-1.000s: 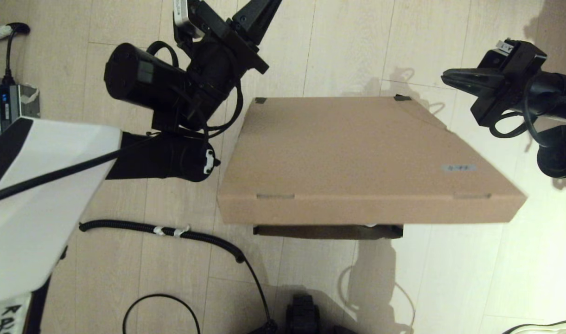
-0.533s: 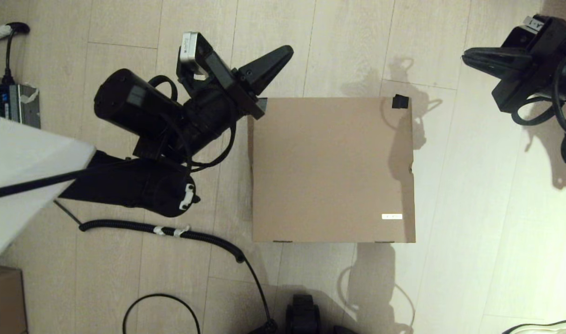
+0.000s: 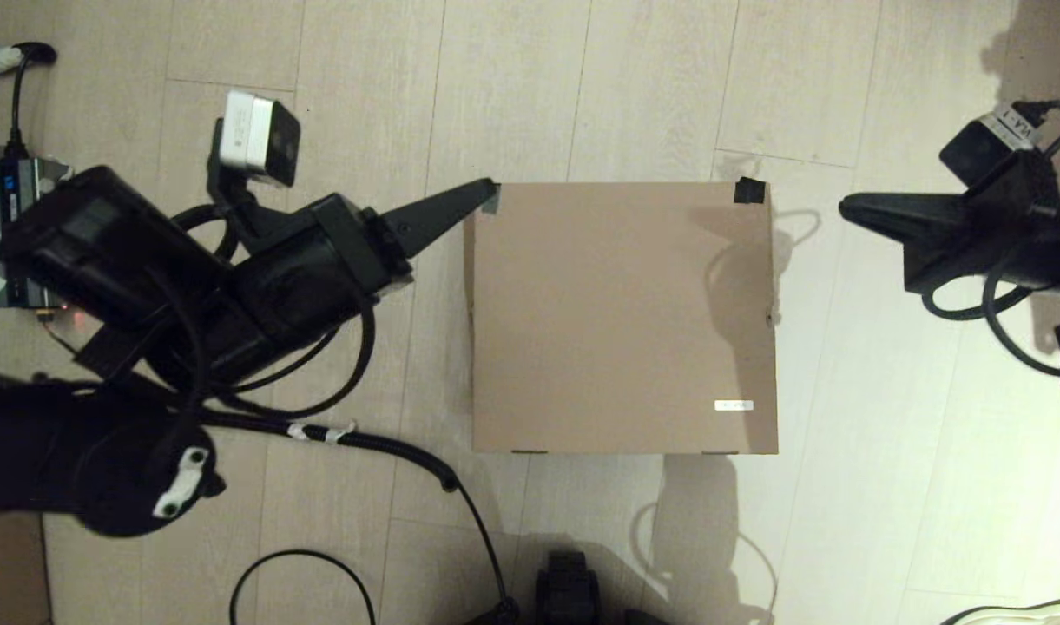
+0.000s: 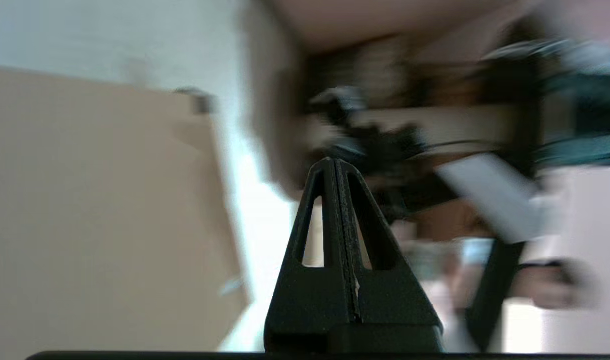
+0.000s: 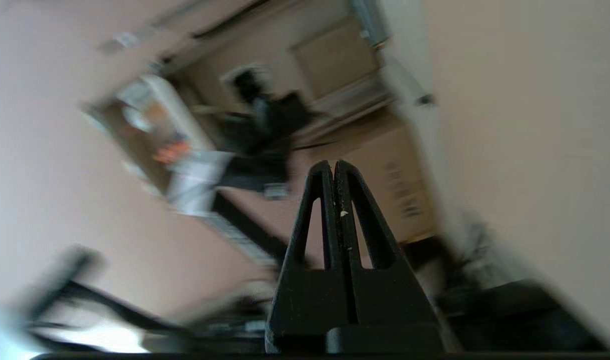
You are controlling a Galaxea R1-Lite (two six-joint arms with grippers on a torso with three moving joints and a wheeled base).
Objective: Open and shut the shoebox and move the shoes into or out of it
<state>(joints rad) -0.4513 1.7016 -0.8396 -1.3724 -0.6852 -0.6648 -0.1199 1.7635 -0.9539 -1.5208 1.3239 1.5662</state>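
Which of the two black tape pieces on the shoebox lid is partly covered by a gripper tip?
The tape piece at the shoebox's far-left corner, under the left gripper; the other lies uncovered.

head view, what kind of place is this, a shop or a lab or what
Most likely an indoor robot test room, not a shop. The shoebox sits closed on a pale wood-plank floor, loose black cables trail across it, and an electronics unit stands at the edge. Both arms hang beside the box.

Pale wood-plank floor (image 3: pixel 651 87) under warm light, with black cables (image 3: pixel 382 447) trailing across it.
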